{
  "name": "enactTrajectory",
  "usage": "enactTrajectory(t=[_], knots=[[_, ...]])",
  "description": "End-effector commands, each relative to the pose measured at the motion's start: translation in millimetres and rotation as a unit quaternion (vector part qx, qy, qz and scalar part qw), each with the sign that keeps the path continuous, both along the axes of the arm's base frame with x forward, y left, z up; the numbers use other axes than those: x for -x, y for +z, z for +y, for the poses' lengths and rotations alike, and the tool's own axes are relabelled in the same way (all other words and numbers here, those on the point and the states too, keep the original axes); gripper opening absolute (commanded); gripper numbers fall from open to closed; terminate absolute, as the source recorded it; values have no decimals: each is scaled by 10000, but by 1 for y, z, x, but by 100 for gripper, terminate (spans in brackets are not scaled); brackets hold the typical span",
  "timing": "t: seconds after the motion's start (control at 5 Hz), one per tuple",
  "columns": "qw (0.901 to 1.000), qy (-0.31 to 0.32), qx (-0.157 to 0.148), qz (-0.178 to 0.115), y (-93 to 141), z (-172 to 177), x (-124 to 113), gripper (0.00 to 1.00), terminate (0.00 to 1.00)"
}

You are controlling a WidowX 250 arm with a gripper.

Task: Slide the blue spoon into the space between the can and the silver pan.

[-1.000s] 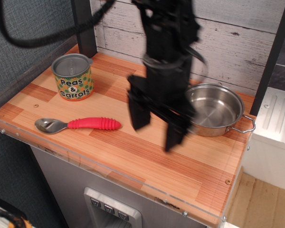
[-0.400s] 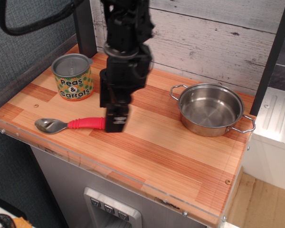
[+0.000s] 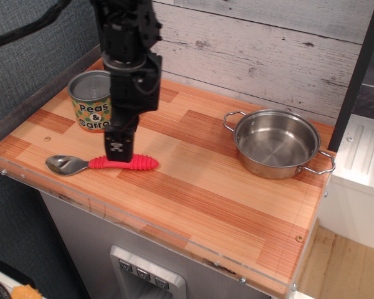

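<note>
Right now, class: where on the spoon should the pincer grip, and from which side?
Grip the spoon at mid-handle, from above. It lies flat, and the ribbed red handle is straight and narrow; the metal bowl is wider and slick. The pincer hangs there.

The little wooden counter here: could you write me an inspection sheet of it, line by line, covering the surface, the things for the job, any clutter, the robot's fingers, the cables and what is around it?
Surface: wooden countertop, striped planks, clear strip along the front edge.
Job's things: spoon with red handle lies flat near the front left; can of peas and carrots stands upright behind it; silver pan sits empty at the right.
Clutter: nothing seen.
Grippers: black gripper points down at the spoon's handle; whether its fingers are open or shut cannot be told.
Cables: black cable loops at the upper left.
Surroundings: whitewashed plank wall behind, grey panel left.
</note>
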State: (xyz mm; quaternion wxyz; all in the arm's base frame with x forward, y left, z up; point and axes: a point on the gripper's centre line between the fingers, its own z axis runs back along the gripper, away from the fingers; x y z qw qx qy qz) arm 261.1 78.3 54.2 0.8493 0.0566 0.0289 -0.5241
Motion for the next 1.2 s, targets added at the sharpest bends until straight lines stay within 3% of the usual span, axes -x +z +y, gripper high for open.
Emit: enactTrajectory(t=[0.0, 0.2, 0.6, 0.8, 1.0], knots=[[9996, 66, -37, -280, -15, 14, -17, 100, 0], [9993, 238, -7, -301, -25, 15, -19, 100, 0], [9990, 452, -24, -34, -43, 12, -18, 100, 0], [9991, 415, -82, -56, -50, 10, -16, 0, 0], [9993, 339, -33, -173, -45, 6, -15, 0, 0]])
